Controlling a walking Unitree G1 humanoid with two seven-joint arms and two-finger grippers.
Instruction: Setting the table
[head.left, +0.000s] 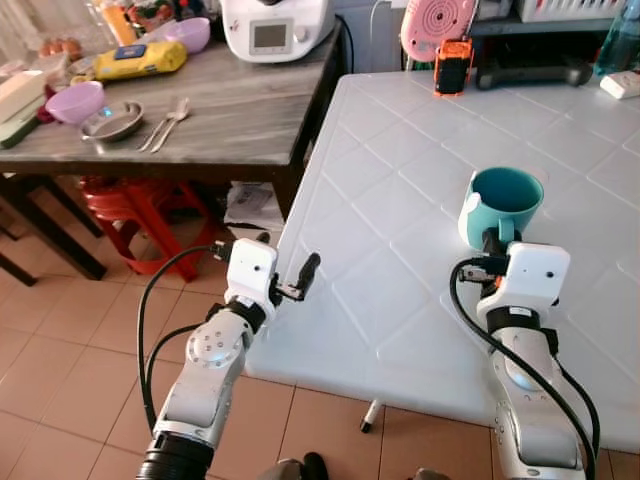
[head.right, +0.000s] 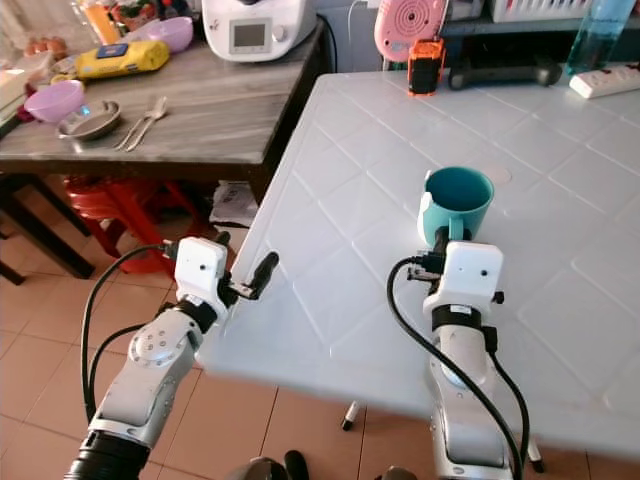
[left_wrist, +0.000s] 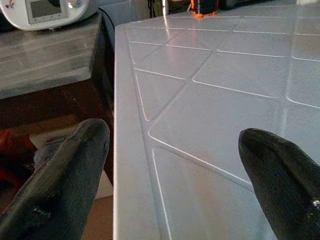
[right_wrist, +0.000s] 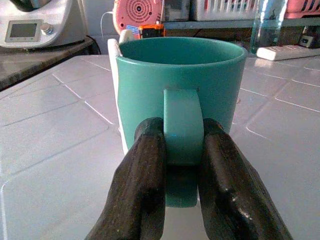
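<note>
Teal ceramic mug (head.left: 503, 203), count 1, upright just above the white diamond-patterned plastic counter (head.left: 400, 190), right of centre. It has a white patch on the side facing the robot's left; no print readable.

Right tool (right_wrist: 182, 150): both black fingers (right_wrist: 145, 185) closed tight on the mug's handle, one each side, mug held just above the counter surface. In the head views the right wrist sits just below the mug, on the near side.

Left tool (head.left: 297, 281): wide open, holding nothing, poised at the counter's near left edge. In the left wrist view its two fingertips (left_wrist: 70, 165) straddle the counter edge, one over the gap, one over the white top.

Grey wood-grain counter (head.left: 230, 110) butts against the white one on the left. On it:
- 2 purple plastic bowls: one near (head.left: 76, 101), one far (head.left: 185, 34)
- 1 small round steel dish (head.left: 111, 121), just beside the near bowl
- 2 pieces of steel cutlery (head.left: 166, 123) lying side by side next to the dish, fork tines visible
- 1 yellow packet (head.left: 140, 60) with a blue label, text too small to read
- 1 white kitchen appliance with a small grey screen (head.left: 275, 27), no brand legible

Far edge of the white counter: 1 orange-and-black device (head.left: 453, 66), 1 pink round fan (head.left: 436, 25), 1 white power strip (head.right: 605, 80), 1 clear blue bottle (head.right: 598, 35).

Red plastic stool (head.left: 140, 205) sits under the grey counter on the tile floor.
</note>
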